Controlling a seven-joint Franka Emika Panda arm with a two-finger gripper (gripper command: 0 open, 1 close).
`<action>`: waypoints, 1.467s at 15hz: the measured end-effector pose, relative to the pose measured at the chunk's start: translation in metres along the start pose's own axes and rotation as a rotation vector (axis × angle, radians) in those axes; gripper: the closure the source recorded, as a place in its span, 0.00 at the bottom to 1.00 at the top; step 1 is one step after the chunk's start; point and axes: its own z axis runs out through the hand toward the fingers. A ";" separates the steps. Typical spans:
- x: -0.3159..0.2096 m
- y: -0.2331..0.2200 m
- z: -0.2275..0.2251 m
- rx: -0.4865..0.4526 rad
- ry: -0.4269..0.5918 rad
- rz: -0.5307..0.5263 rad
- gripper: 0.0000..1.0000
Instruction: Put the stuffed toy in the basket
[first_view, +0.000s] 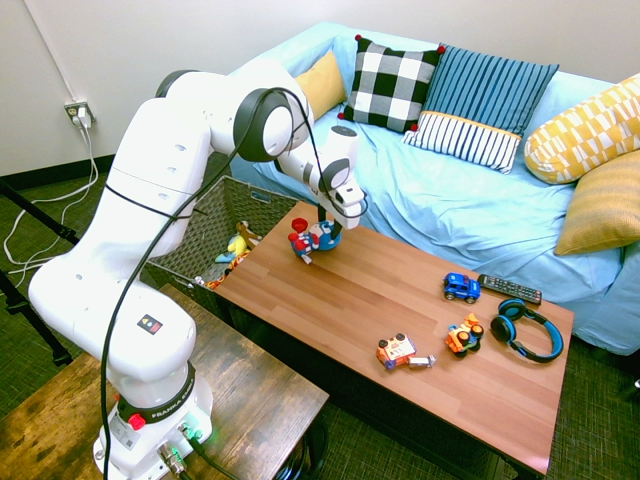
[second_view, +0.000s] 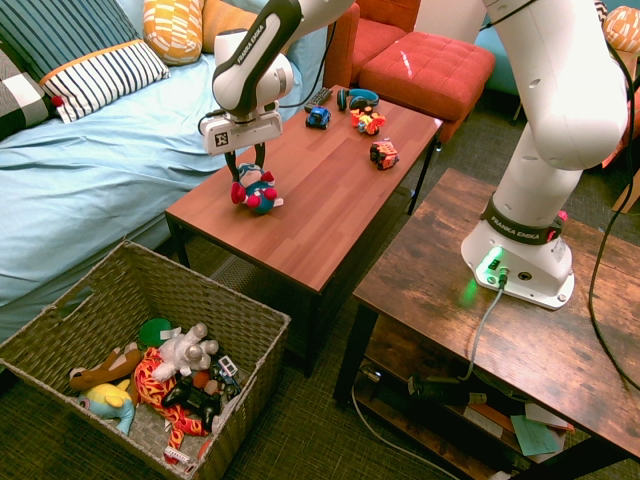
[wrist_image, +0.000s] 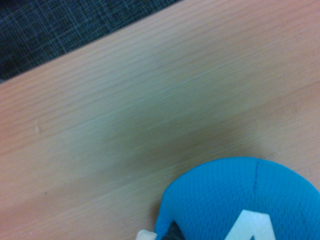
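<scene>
The stuffed toy (first_view: 313, 240) (second_view: 258, 192), round and blue with red and white parts, sits on the wooden coffee table (first_view: 400, 290) (second_view: 330, 190) near its end by the basket. My gripper (first_view: 322, 222) (second_view: 247, 172) points straight down onto it. The fingers stand apart on either side of the toy's top, and the toy still rests on the table. The wrist view shows the toy's blue body (wrist_image: 240, 200) close up on the wood. The wicker basket (first_view: 210, 225) (second_view: 250, 330) stands on the floor just past that table end, holding several toys.
Further along the table lie a blue toy car (first_view: 461, 288), a remote (first_view: 508, 289), blue headphones (first_view: 527, 330) and two orange robot toys (first_view: 400, 352) (first_view: 465, 335). The blue sofa (first_view: 450, 190) with cushions runs along the table's far side.
</scene>
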 end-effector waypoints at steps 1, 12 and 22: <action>-0.008 -0.005 -0.007 0.005 0.009 -0.031 1.00; -0.258 -0.096 -0.037 0.066 0.031 -0.416 1.00; -0.326 -0.134 0.095 0.013 0.005 -0.453 0.00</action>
